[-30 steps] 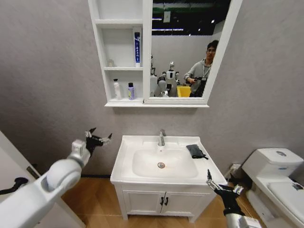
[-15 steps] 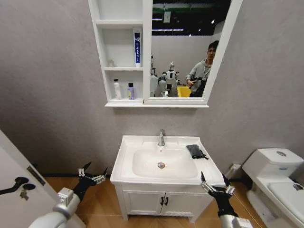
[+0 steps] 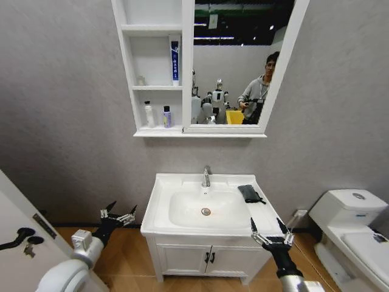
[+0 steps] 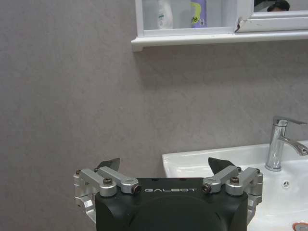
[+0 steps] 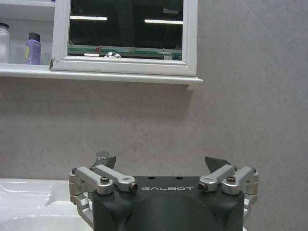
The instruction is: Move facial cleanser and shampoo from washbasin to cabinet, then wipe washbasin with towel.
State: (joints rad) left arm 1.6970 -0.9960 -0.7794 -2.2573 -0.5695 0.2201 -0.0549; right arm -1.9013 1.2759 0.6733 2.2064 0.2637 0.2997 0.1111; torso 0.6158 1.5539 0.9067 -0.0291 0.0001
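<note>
The white washbasin (image 3: 159,207) sits at centre with its chrome tap (image 3: 206,176). The dark towel (image 3: 250,193) lies folded on the basin's right rim. Above hangs the cabinet (image 3: 187,67) with open shelves and a mirror. On its lowest shelf stand a white bottle (image 3: 149,114) and a small purple bottle (image 3: 166,117), probably the shampoo and facial cleanser. My left gripper (image 3: 120,216) hangs open and holding nothing, low to the left of the basin. My right gripper (image 3: 269,233) stands open and holding nothing at the basin's front right corner, below the towel.
A blue tube (image 3: 175,61) stands on a higher shelf. A white two-door vanity (image 3: 206,258) carries the basin. A white toilet (image 3: 355,231) is at the right. A door with a black handle (image 3: 21,234) is at the left. The floor is wood.
My left arm dropped from beside the basin's rim to low by the vanity. My right gripper crept up and left toward the basin's front corner.
</note>
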